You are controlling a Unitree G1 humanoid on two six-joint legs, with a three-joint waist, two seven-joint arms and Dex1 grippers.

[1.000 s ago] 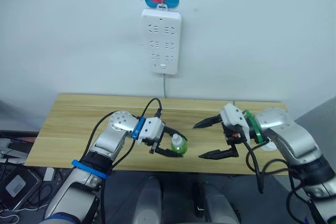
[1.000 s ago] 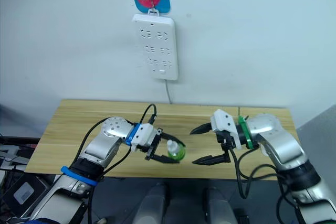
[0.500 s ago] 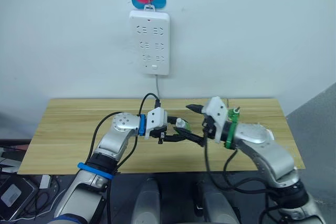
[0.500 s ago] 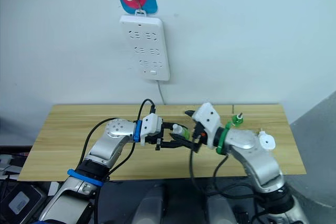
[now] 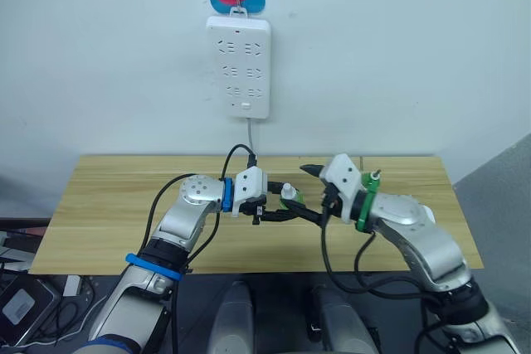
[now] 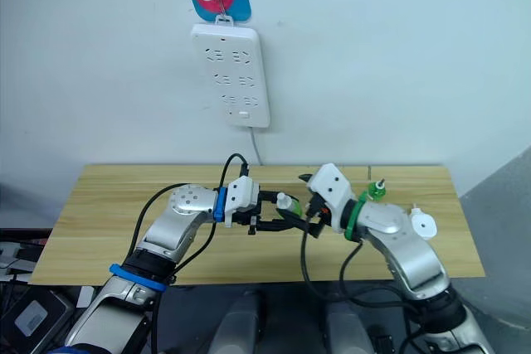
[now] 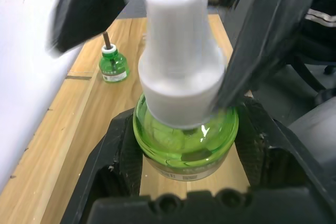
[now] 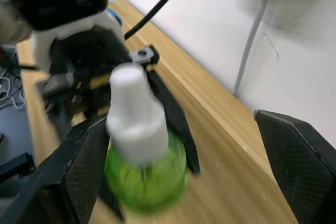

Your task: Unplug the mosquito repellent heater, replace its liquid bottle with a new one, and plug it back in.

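Now left gripper [image 5: 278,210] pinching capped green bottle [image 5: 289,197], held above the table; right gripper [image 5: 309,192] fingers spread around it.

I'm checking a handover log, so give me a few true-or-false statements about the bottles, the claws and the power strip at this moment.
1. The left claw grips a green bottle with a white cap. True.
2. The right claw is shut on that cap. False: its fingers are open, one on each side of the bottle.
3. A second green bottle stands on the table. True.
4. The heater is plugged into the power strip. False: it lies on the table, by the right arm.
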